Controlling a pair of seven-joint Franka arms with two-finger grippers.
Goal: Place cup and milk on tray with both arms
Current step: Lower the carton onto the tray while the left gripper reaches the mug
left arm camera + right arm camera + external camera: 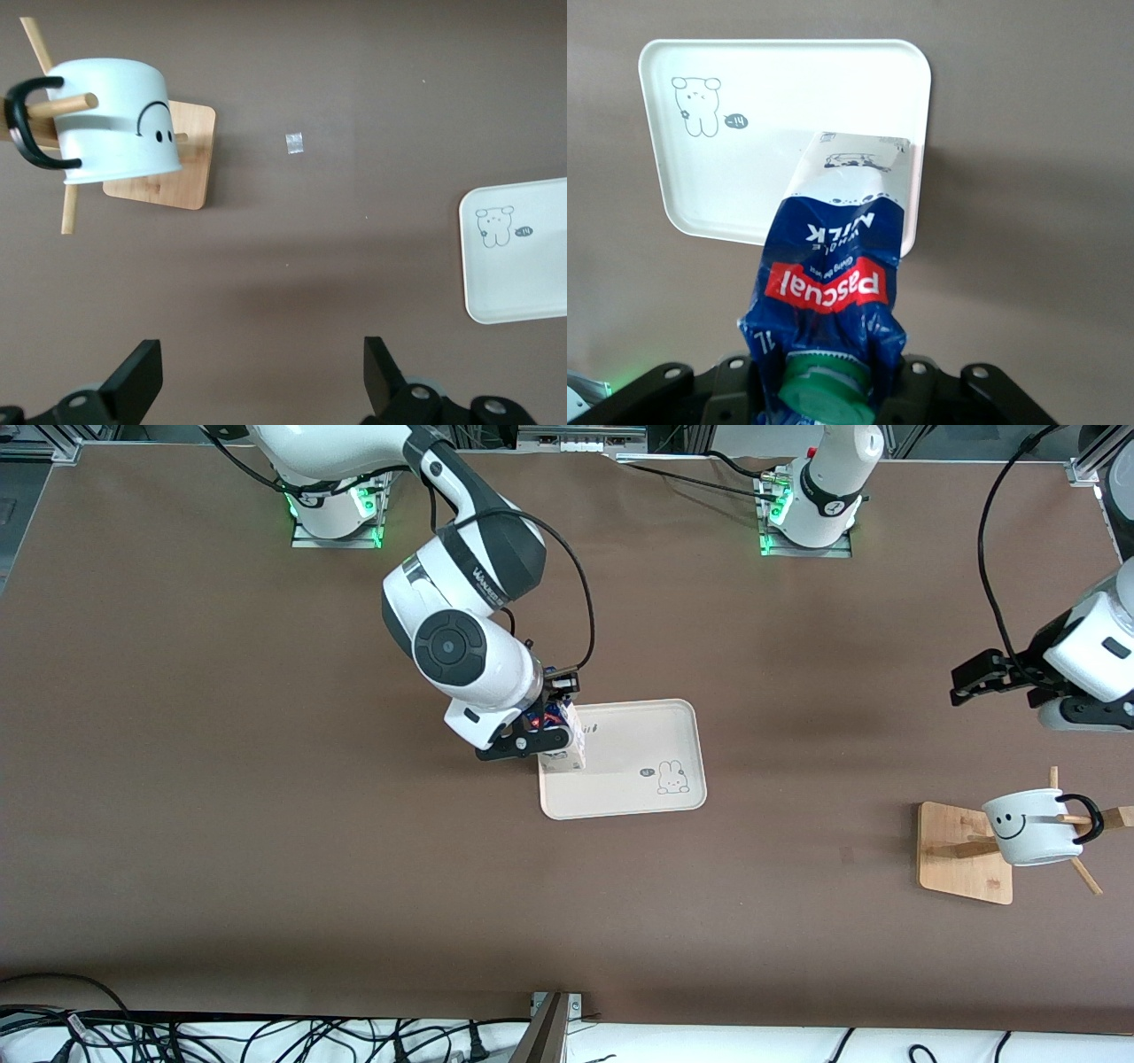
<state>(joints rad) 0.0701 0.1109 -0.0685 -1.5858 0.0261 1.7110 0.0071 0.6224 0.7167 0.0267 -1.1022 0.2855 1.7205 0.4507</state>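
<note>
The milk [567, 746] [833, 292], a carton with a blue top and green cap, is held in my right gripper [532, 737], which is shut on its squeezed top. The carton stands over the edge of the cream tray [647, 735] [762, 133] at the right arm's end; whether its base touches the tray I cannot tell. The cup [1032, 828] [115, 119], white with a smiley face, hangs on a wooden rack toward the left arm's end of the table. My left gripper [970, 682] [263, 381] hovers open over bare table beside the rack, nothing between its fingers.
The wooden rack [966, 850] [182, 173] with its pegs carries the cup. A small scrap of tape [294, 142] lies on the brown table between rack and tray. Cables run along the table edge nearest the front camera.
</note>
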